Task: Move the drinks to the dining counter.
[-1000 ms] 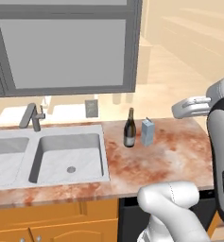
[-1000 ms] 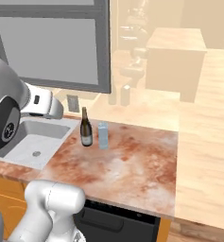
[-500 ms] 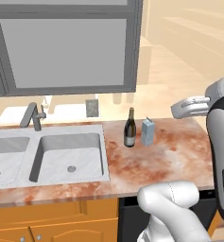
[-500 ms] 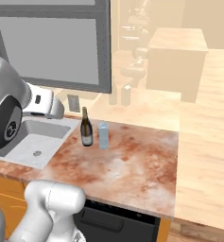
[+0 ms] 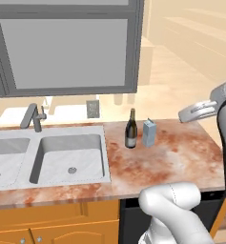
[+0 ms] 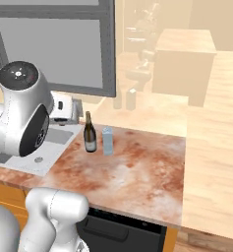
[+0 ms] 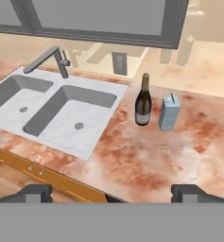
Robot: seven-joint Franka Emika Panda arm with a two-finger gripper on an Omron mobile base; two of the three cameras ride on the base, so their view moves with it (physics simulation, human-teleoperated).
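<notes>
While the arm hangs high above the marble counter, these lines hold:

Gripper (image 7: 111, 191): jaws spread as wide as they go, nothing between them; the two dark fingertips (image 7: 35, 193) rise at 6 o'clock in the hand view, well apart from every bottle.

Wine bottle (image 7: 142, 100): upright on the counter at about 1 o'clock from the gripper; dark glass, pale label; also seen in the left base view (image 5: 130, 129) and the right base view (image 6: 90, 133).

Carton (image 7: 169, 111): pale blue-grey, upright, just beside the wine bottle at its 3 o'clock, not touching; (image 5: 149, 133), (image 6: 107, 141).

Marble counter (image 7: 146, 156): reddish-brown top bearing both drinks.

Sink (image 7: 61, 113): pale double basin at 10 o'clock; both bowls hold only their drains; faucet (image 7: 52, 58) behind it.

Cabinet fronts (image 5: 47, 224): orange, below the sink.
</notes>
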